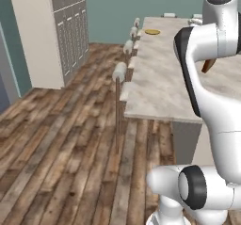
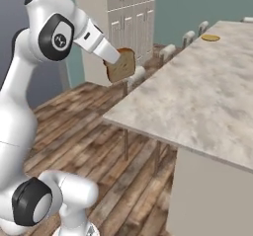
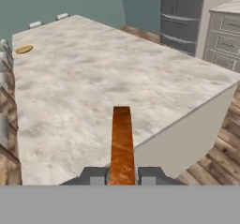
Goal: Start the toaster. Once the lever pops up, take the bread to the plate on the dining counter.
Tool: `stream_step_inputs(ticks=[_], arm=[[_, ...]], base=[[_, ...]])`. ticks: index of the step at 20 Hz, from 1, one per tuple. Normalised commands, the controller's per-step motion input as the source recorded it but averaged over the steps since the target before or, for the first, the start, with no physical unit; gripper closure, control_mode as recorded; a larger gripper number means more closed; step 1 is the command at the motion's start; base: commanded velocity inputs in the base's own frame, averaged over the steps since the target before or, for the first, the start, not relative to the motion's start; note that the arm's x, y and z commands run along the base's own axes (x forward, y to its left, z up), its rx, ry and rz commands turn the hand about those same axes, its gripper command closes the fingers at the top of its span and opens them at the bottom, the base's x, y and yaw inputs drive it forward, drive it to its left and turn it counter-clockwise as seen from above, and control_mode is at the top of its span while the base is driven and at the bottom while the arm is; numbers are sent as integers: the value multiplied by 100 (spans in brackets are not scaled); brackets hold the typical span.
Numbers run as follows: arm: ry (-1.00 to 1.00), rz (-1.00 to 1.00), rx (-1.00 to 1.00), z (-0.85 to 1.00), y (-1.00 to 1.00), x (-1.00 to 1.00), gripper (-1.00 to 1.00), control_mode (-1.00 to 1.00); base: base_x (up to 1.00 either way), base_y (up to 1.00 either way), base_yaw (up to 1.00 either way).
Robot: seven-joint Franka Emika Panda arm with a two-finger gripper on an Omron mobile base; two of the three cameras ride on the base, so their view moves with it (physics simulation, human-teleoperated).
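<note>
Clamped edge-on in the gripper [image 3: 122, 177], bread [image 3: 122, 143] overlooks marble dining counter [image 3: 93, 78], wooden floor [image 1: 56, 148] around.

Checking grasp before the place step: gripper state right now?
Gripper: closed on the bread, slice held edge-on between the fingers, short of the near end of the dining counter; plate sits at the far end.
</note>
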Motion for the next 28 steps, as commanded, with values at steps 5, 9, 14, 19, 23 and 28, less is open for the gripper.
stream_step_inputs(ticks=[5,9,14,19,23,28], arm=[[0,0,0,0,0,0,100,100],[0,0,0,0,0,0,100,100],[0,0,0,0,0,0,100,100],[0,0,0,0,0,0,100,100],[0,0,0,0,0,0,100,100],[0,0,0,0,0,0,100,100]], base=[[38,96,-34],[35,97,-35],[39,95,-34],[53,92,-34],[68,82,-37],[69,82,-36]])
